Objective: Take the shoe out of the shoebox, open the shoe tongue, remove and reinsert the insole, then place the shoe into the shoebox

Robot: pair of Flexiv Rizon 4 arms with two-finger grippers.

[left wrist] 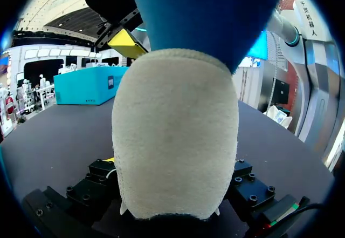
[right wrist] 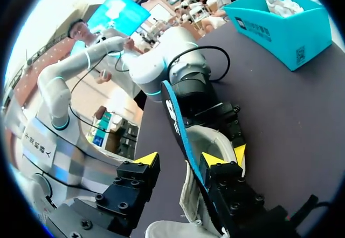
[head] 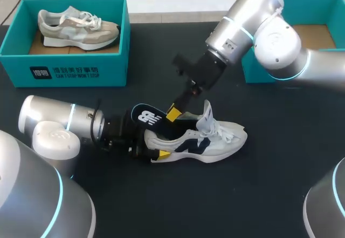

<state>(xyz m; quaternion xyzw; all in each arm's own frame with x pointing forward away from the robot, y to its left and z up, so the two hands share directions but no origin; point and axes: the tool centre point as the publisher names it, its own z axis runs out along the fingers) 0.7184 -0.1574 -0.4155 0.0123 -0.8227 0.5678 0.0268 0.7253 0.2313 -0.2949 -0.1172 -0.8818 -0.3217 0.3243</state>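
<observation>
The black table [head: 269,184] carries a white shoe [head: 221,139], left shoebox [head: 70,68] and right shoebox [head: 257,73].

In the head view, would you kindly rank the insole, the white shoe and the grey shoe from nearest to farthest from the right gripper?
1. Insole: between the fingers of the right gripper, sticking up from the heel of the shoe.
2. White shoe: lying just under the gripper.
3. Grey shoe: far off to the left, inside the left shoebox.

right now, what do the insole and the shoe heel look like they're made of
Insole: likely foam under a smooth navy fabric top, matte, thin and curving; the core isn't visible. Shoe heel: cream suede or fleecy textile, judging by its fuzzy, matte nap.
</observation>
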